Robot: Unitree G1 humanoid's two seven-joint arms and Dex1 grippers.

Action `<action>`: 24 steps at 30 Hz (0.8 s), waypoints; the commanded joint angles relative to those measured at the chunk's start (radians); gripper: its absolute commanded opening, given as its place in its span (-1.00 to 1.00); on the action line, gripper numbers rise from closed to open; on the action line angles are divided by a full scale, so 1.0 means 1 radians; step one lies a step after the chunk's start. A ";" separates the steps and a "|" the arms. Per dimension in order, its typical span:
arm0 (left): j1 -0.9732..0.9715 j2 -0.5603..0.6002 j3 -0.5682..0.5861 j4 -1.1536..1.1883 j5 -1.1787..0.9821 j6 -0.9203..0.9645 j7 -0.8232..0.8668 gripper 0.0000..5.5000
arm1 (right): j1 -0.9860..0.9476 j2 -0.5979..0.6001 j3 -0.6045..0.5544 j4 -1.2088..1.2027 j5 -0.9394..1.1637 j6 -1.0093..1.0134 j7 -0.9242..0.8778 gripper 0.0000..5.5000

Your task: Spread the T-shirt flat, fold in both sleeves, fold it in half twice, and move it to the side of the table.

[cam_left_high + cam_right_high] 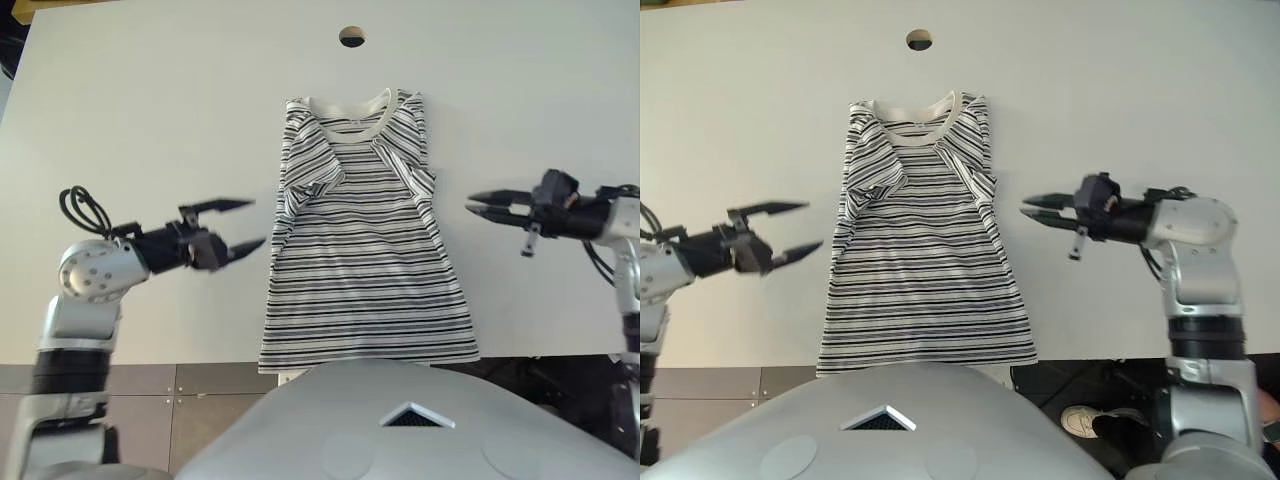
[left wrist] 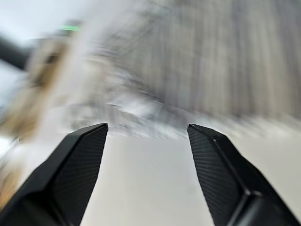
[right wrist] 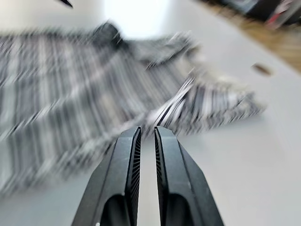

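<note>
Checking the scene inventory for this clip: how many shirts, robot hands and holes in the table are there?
T-shirt: 1
hands: 2, the left hand and the right hand
hole in the table: 1
Total: 4

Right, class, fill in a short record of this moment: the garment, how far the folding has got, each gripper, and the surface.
Garment: striped T-shirt lying flat on the white table, collar away from the robot.
Sleeves: both folded in over the body.
Halving folds: not yet done.
Left gripper: open, empty, off the shirt's left edge.
Right gripper: shut, empty, off the right edge.
Other: round hole in the table beyond the collar.
</note>
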 commanded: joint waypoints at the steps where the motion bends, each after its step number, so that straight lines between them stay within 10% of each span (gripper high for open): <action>1: 0.064 0.158 -0.017 0.024 0.094 -0.141 -0.038 0.22 | 0.120 -0.126 0.024 -0.075 -0.159 -0.209 0.018 -0.80; 7: 0.151 0.232 -0.039 -0.007 0.245 -0.234 0.018 0.38 | 0.240 -0.166 0.099 -0.106 -0.316 -0.470 -0.056 -0.48; 24: 0.154 0.161 -0.298 -0.202 0.224 -0.132 0.090 0.39 | 0.278 -0.202 0.284 -0.151 -0.433 -0.641 -0.210 -0.48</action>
